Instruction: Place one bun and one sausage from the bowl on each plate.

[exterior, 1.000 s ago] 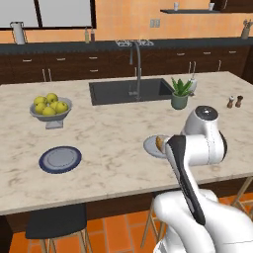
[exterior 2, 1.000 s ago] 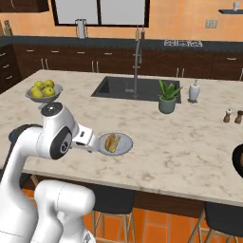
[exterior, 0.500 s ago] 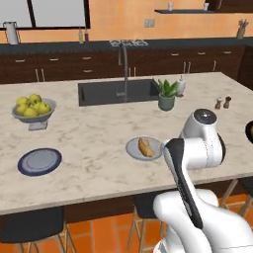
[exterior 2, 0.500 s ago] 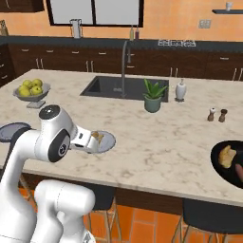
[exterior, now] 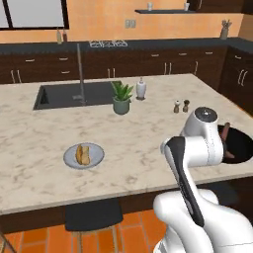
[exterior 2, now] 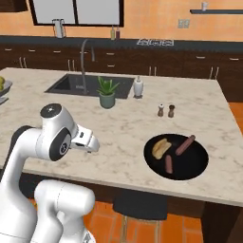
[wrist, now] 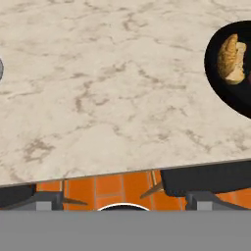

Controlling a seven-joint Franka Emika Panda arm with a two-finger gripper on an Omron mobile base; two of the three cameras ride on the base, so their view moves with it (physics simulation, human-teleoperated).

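Bowl (exterior 2: pixel 176 156), black and round, sits on the marble tabletop (exterior 2: pixel 118 126) near its front edge, at about 4 o'clock in the right base view. Inside it lie one bun (exterior 2: pixel 160 148) at the 9 o'clock side and two sausages: one sausage (exterior 2: pixel 185 144) slanting at 1 o'clock, the other sausage (exterior 2: pixel 169 164) at 7 o'clock, apart from each other. In the hand view the bowl's rim (wrist: pixel 215 83) enters at 2 o'clock with the bun (wrist: pixel 231 59) resting in it.

Plate (exterior: pixel 84 156), pale grey-blue, lies well apart from the bowl, at 8 o'clock in the left base view, carrying a second bun (exterior: pixel 82 154). No sausage is seen on it.

Tool: its fingertips cannot be made out in the hand view, which looks down on bare marble between plate and bowl; by the record its jaws stand wide, with nothing between them.

Salt and pepper shakers (exterior 2: pixel 166 110) stand at 12 o'clock of the bowl. Potted plant (exterior 2: pixel 107 92) and white bottle (exterior 2: pixel 138 87) stand beside the sink (exterior 2: pixel 90 85), further back.
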